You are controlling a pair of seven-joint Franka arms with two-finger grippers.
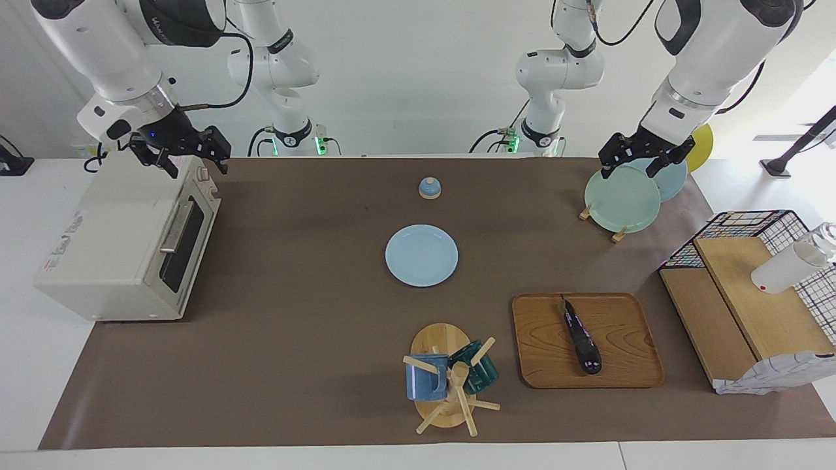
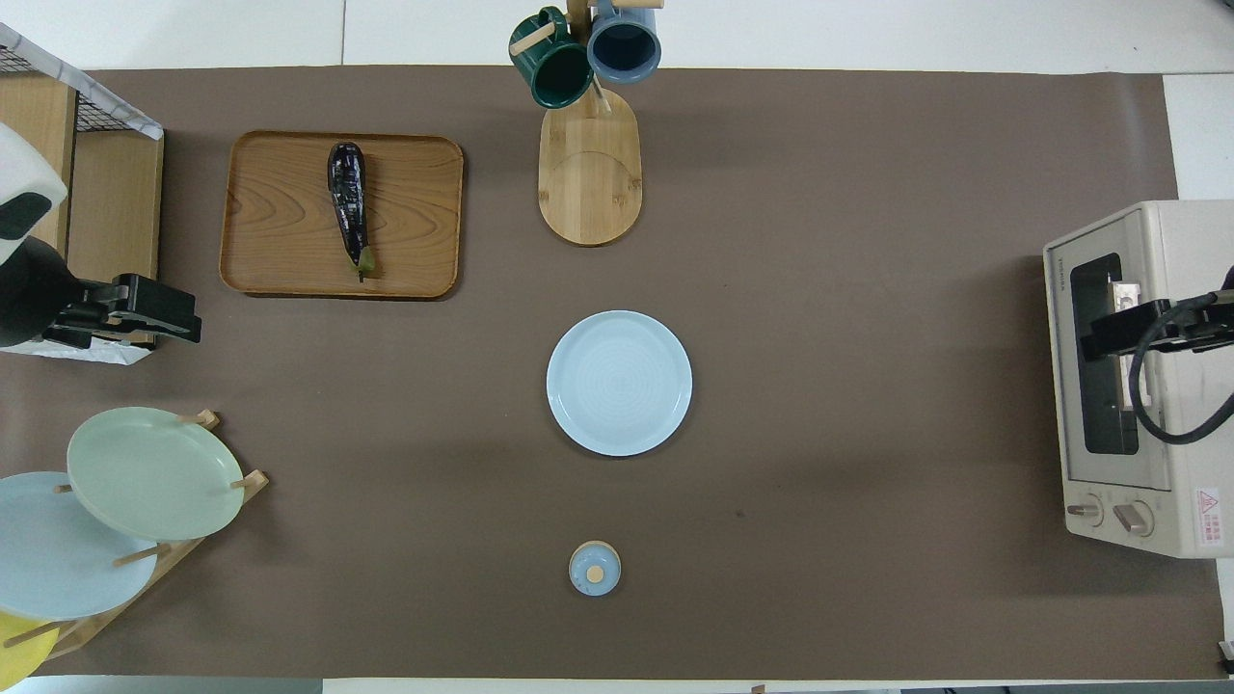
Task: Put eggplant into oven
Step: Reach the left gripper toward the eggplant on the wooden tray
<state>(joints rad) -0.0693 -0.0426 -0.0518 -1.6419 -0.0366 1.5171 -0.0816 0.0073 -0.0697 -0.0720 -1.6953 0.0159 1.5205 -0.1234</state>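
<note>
So the eggplant [image 1: 581,337] is just lying flat on the wooden tray [image 1: 627,365], toward the left arm's end of the table and farther from the robots than the light blue plate [image 1: 421,255] in the middle. It's a slim, long one, glossy and nearly black-purple with light glints along the skin, and its small green stem points toward the robots. It sits slightly angled across the tray, nothing touching it. The oven [image 1: 117,251] is at the right arm's end, a boxy cream-white toaster oven with a dark glass door, which is closed, a metal bar handle and a couple of knobs. The right gripper [image 1: 189,156] hangs high over the middle of the oven's door side, jaws spread apart and holding nothing. The left gripper [image 1: 643,160] is up between the tray and the rack of plates [image 1: 620,199], also spread open and empty. A mug tree [image 1: 450,378] with a blue and a green mug stands beside the tray.
</note>
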